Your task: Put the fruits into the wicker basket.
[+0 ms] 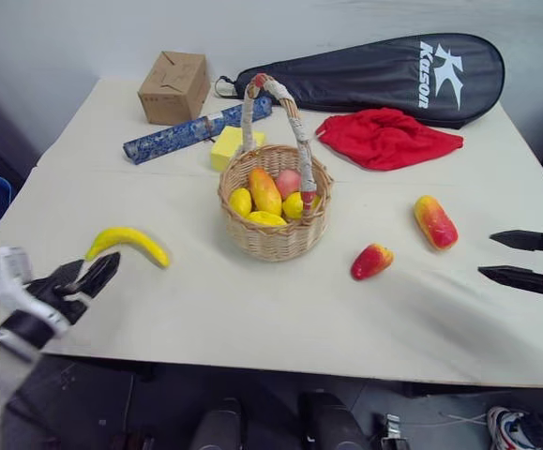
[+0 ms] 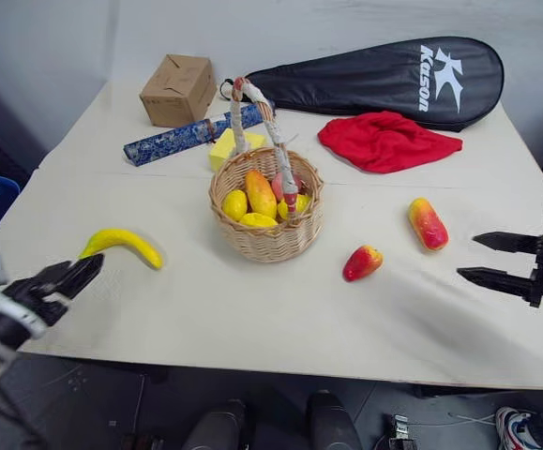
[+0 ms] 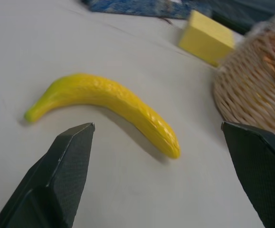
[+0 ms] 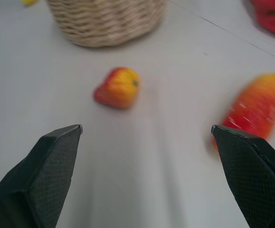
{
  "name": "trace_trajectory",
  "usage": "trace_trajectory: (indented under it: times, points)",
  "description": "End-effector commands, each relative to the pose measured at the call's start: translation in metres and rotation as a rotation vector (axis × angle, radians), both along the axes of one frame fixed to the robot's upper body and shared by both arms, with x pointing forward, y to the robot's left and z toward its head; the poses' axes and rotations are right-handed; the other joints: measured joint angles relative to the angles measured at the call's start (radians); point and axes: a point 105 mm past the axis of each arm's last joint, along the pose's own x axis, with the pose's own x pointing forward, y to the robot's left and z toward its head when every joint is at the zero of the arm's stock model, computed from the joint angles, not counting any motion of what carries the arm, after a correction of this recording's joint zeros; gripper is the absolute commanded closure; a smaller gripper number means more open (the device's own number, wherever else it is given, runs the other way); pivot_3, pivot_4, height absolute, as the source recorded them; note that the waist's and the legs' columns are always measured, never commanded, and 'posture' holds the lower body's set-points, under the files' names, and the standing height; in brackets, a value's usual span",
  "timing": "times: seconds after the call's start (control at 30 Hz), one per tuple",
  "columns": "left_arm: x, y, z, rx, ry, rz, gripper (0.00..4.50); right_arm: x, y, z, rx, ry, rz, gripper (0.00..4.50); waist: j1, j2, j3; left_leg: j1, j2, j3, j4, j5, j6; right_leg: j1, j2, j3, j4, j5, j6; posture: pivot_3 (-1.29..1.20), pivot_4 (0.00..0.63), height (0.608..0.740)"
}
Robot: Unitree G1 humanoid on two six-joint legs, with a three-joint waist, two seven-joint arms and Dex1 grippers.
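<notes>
Looking down from the head: pale bench (image 1: 252, 309) against a white wall, wicker basket (image 1: 275, 211) mid-bench with fruit inside, banana (image 1: 128, 242) to its left, two mangoes (image 1: 371, 261) (image 1: 435, 221) to its right; cardboard box (image 1: 173, 86), racket bag (image 1: 393, 73), red cloth (image 1: 386, 137) behind. Left wrist: left pincer (image 3: 158, 137) wide, empty, near banana. Right wrist: right pincer (image 4: 146, 130) wide, empty, facing mangoes.
</notes>
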Motion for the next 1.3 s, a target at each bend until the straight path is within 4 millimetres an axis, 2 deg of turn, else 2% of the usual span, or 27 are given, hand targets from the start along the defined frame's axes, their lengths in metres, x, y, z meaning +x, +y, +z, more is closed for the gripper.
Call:
trace_trajectory:
  times: [0.03,0.2,0.4,0.63,0.73,0.83,0.93,1.13,1.23,1.3]
  points:
    - [0.016,-0.003,0.007,-0.082,0.056,0.181,0.01,-0.026,0.058,0.033,0.014,-0.099,0.236,0.0,0.002,0.0,0.0,0.0,0.0,0.0,0.001,0.0,0.0,0.0,0.0,0.0,0.001,0.0,0.0,0.0,0.15,0.74]
    - [0.036,-0.009,0.007,-0.228,0.15,0.307,0.01,-0.049,0.107,0.054,0.01,-0.163,0.425,0.0,0.002,-0.005,0.001,0.001,0.0,0.0,0.005,0.0,-0.002,0.001,0.001,0.001,0.003,0.0,0.0,0.0,0.15,0.74]
    - [0.06,-0.008,-0.004,-0.29,0.283,0.397,0.01,-0.06,0.143,0.069,0.02,-0.248,0.561,0.0,0.021,-0.007,0.0,-0.001,-0.001,0.0,0.005,0.0,-0.003,0.0,0.001,0.0,0.001,0.0,0.0,0.0,0.15,0.74]
    - [0.097,-0.016,-0.008,-0.309,0.329,0.353,0.01,-0.055,0.157,0.079,0.034,-0.324,0.564,0.0,0.039,-0.01,0.001,-0.003,-0.001,0.0,0.005,0.002,-0.006,0.0,0.001,0.0,-0.002,0.0,0.001,0.0,0.15,0.74]
    - [0.106,-0.017,-0.017,-0.327,0.378,0.359,0.01,-0.054,0.159,0.078,0.029,-0.331,0.555,0.0,0.044,-0.01,0.001,-0.003,-0.001,0.001,0.005,0.002,-0.006,-0.001,0.001,0.0,-0.003,0.0,0.001,0.0,0.15,0.74]
    - [0.108,-0.014,-0.027,-0.376,0.44,0.417,0.59,-0.052,0.159,0.077,0.032,-0.341,0.539,0.0,0.045,-0.01,0.001,-0.003,-0.001,0.001,0.005,0.002,-0.006,0.0,0.0,0.0,-0.002,0.0,0.001,0.0,0.15,0.74]
    - [0.114,-0.017,-0.025,-0.397,0.438,0.403,1.6,-0.049,0.159,0.078,0.034,-0.355,0.521,0.0,0.045,-0.01,0.001,-0.002,-0.001,0.001,0.005,0.003,-0.007,0.0,0.001,0.0,-0.001,0.0,0.001,0.0,0.15,0.74]
    - [0.12,-0.019,-0.028,-0.419,0.463,0.402,3.29,-0.044,0.159,0.079,0.033,-0.38,0.487,0.0,0.044,-0.01,0.001,-0.002,-0.001,0.001,0.005,0.003,-0.007,0.0,0.0,0.0,-0.001,0.001,0.001,0.0,0.15,0.74]
    - [0.118,-0.016,-0.029,-0.386,0.469,0.389,3.68,-0.043,0.158,0.079,0.034,-0.384,0.473,0.0,0.044,-0.01,0.001,-0.002,-0.001,0.001,0.005,0.003,-0.007,0.0,0.0,0.0,-0.001,0.0,0.001,0.0,0.15,0.74]
    - [0.119,-0.022,-0.022,-0.291,0.45,0.268,3.71,-0.04,0.156,0.079,0.036,-0.386,0.445,0.0,0.044,-0.01,0.001,-0.002,-0.001,0.001,0.005,0.003,-0.007,0.0,0.0,0.0,-0.001,0.0,0.001,0.0,0.15,0.74]
